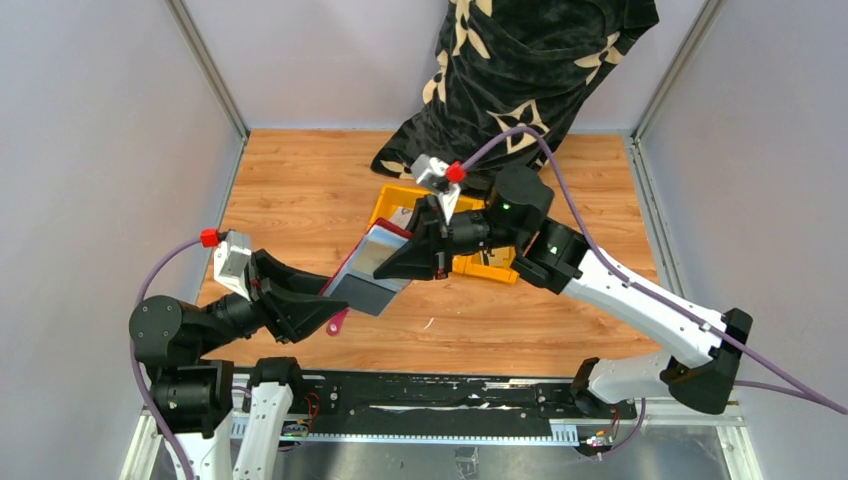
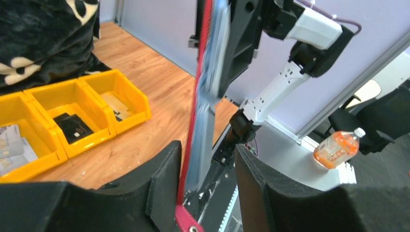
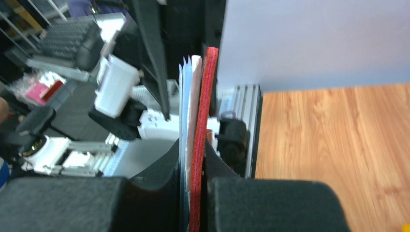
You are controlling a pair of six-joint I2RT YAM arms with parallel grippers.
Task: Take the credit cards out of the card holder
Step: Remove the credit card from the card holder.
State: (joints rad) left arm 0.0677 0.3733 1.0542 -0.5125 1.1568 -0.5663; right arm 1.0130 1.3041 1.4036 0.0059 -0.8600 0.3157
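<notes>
Red leather outside and silvery within, the holder (image 1: 362,275) hangs in the air over the middle of the table (image 1: 300,180), between the two arms. The right gripper (image 3: 192,159) is clamped tight on its far end, pinching the cards (image 3: 187,106) and cover together. The left gripper (image 2: 208,154) straddles the near end with its jaws apart and a gap on one side. The cards look thin, stiff and slick, the cover soft; I'd pinch only the cards' exposed edge
</notes>
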